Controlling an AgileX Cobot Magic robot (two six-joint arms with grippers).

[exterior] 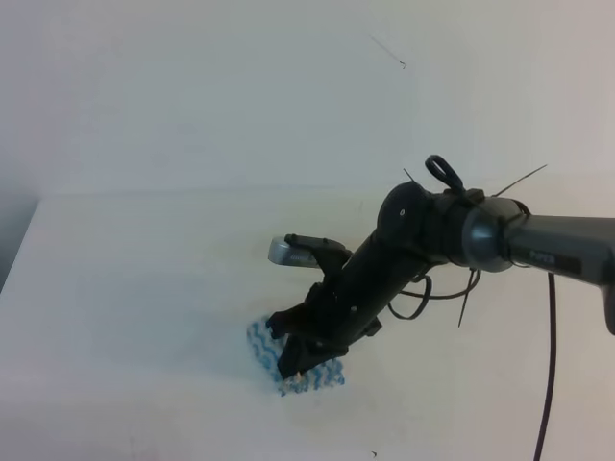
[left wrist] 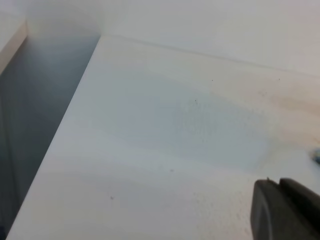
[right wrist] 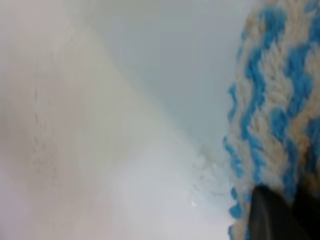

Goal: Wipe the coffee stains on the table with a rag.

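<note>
Right jaws: we see the right gripper tipped down onto the rag, jaws pressed nearly together and pinching the cloth; in the right wrist view a dark finger sits on the blue-and-white weave

Rag: it lies flat on the surface, near the middle, directly under the right jaws; wavy blue edges poke out left of and below the gripper

Key relation: we judge the wipe turns on this; the cloth is beneath the jaws, its visible spread running from upper left to lower right, and bare surface opens to the left of it

Coffee stains: we can't pick out a clear tan blotch; only a faint warm tint on the surface left of the rag in the right wrist view, too soft to call

Left side: a dark finger tip shows at the corner of the left wrist view; spread or closed, we cannot tell; it hangs over bare surface, well apart from the cloth

Nearer arm: the right, already on the rag

Far: plain white wall behind
</note>
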